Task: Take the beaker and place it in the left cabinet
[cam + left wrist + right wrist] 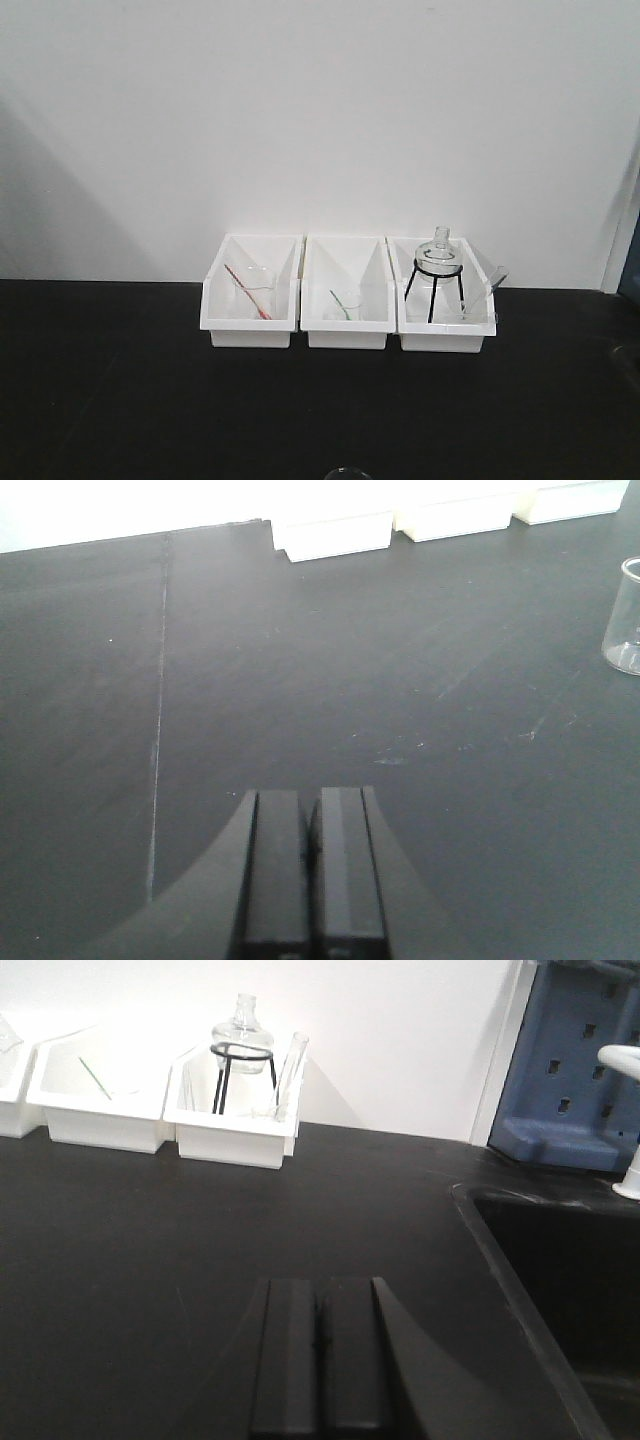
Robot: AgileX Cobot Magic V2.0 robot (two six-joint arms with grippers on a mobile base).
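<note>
The beaker [625, 615] stands upright on the black bench [300, 680], alone and empty. It is at about two o'clock from the left gripper [310, 805] and well apart from it, cut off by the edge of the left wrist view. The left gripper's jaws are pressed together with nothing between them, low over bare bench. The right gripper [318, 1295] is the same: jaws closed on nothing.

Three white bins [347, 338] sit in a row against the white wall, at twelve o'clock from the front camera. The left one holds a clear beaker with a red stick [250, 285]. The middle one holds a beaker with a green stick [343, 302]. The right one holds a round flask [438, 255] perched on a black wire tripod [432, 290], with a test tube [490, 285] leaning at the bin's right end.

From the right gripper, a dark sink [540, 1260] is sunk into the bench at three o'clock. A blue pegboard rack [585, 1060] stands at one o'clock with a white tap [625, 1110] in front of it.
</note>
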